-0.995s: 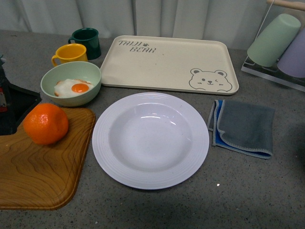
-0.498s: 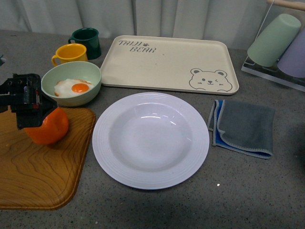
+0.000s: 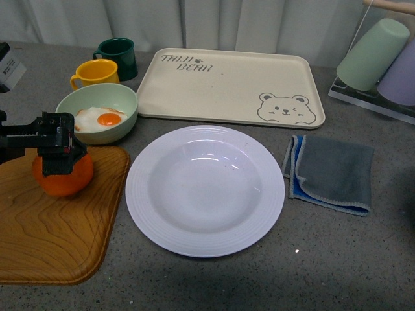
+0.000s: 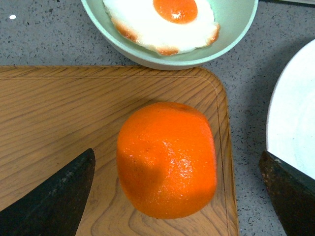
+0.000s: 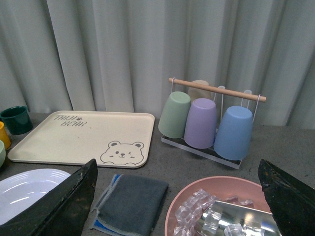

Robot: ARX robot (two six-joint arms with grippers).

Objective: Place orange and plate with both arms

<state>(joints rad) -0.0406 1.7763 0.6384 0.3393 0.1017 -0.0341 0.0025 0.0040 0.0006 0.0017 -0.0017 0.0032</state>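
The orange point(image 3: 63, 176) sits on the wooden board point(image 3: 52, 240) at the left. My left gripper point(image 3: 59, 150) hovers right over it, open, one finger on each side of the fruit in the left wrist view point(image 4: 166, 158), not touching it. The white deep plate point(image 3: 205, 189) lies in the middle of the grey counter, empty; its rim shows in the left wrist view point(image 4: 290, 123) and the right wrist view point(image 5: 27, 189). My right gripper point(image 5: 179, 206) is open and empty, held high over the right side, out of the front view.
A green bowl point(image 3: 97, 114) with a fried egg stands behind the board. Yellow mug point(image 3: 96, 72) and dark green mug point(image 3: 118, 57) behind it. Cream bear tray point(image 3: 230, 85) at back. Grey cloth point(image 3: 331, 172) right of the plate. Cup rack point(image 5: 211, 120) and pink ice bowl point(image 5: 221, 206) at right.
My left gripper has come in from the left edge and moved over the orange. The orange and plate have not moved.
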